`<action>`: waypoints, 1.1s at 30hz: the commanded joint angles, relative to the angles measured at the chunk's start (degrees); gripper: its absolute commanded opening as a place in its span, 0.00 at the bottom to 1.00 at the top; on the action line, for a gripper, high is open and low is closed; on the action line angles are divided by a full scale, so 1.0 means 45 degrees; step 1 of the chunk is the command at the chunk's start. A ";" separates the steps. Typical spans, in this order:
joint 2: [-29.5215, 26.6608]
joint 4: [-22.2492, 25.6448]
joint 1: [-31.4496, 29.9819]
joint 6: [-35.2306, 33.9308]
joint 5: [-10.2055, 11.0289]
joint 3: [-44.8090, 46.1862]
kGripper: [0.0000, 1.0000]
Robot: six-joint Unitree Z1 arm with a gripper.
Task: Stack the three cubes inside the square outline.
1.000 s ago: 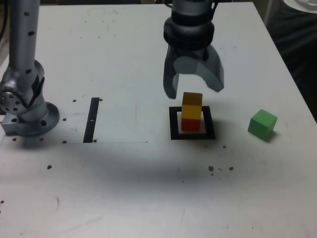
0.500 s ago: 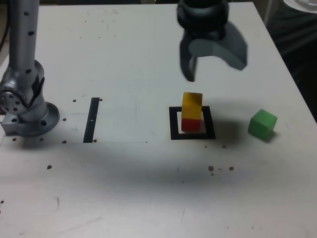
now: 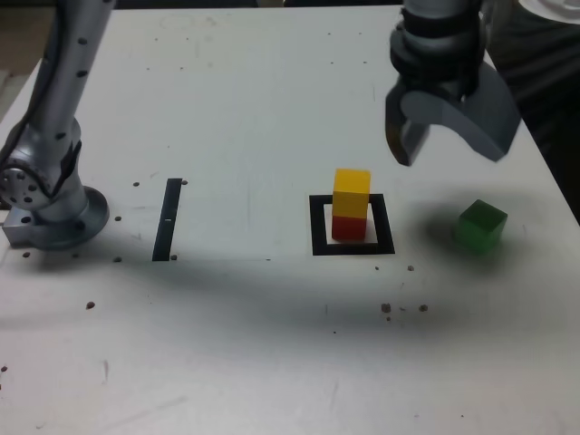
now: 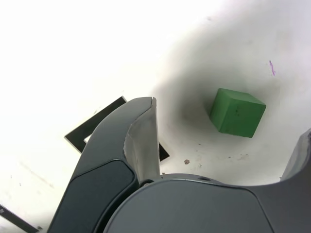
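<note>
The white table (image 3: 227, 109) fills the scene, speckled with small dark marks. At the exterior view's left stands the arm's grey base (image 3: 50, 204), well away from the gripper. The gripper (image 3: 451, 149) hangs above the table toward the exterior view's right, its two dark grey jaws spread wide apart with nothing between them, tips pointing down. In the wrist view the gripper (image 4: 228, 126) shows one curved jaw large in the foreground and only an edge of the other, with the green cube on the table in the gap.

Below the gripper and toward the exterior view's left lies the square outline (image 3: 352, 246), a thick black frame with a pale centre; the wrist view catches only a corner of the square outline (image 4: 85, 133) behind the jaw. A thin black strip (image 3: 169, 219) lies farther off on that same side, near the base.

Inside the frame the red cube (image 3: 349, 227) sits on the pale centre, and the yellow cube (image 3: 352, 190) rests squarely on top of it, both apart from the gripper. The green cube (image 3: 480, 226) sits alone on the table in the gripper's shadow, just below the jaws and not touched by them; in the wrist view the green cube (image 4: 237, 112) lies in the open gap between the jaws.
</note>
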 commanded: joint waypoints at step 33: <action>0.3541 0.0701 -0.0829 0.1315 -0.0498 -0.3056 0.85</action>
